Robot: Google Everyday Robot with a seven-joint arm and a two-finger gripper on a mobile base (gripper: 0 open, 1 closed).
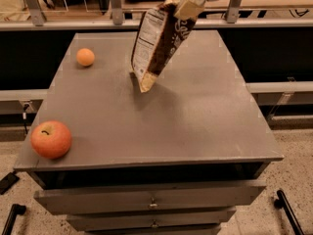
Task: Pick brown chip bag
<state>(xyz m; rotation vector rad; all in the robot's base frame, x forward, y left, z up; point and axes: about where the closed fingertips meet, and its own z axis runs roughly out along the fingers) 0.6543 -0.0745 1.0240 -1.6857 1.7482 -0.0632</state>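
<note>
The brown chip bag (157, 45) hangs in the air above the grey table top (195, 116), dark-brown foil with a white label panel and a tan sealed lower end. It is tilted, top end up to the right. My gripper (187, 5) comes in from the top edge and is shut on the bag's upper end. The bag's lower end is just above the table's back-middle area, with its shadow under it.
A red apple (51, 139) lies at the table's front left corner. A small orange (85, 57) lies at the back left. Drawers (151, 202) are below the front edge. A rail with metal posts (115, 4) runs behind the table.
</note>
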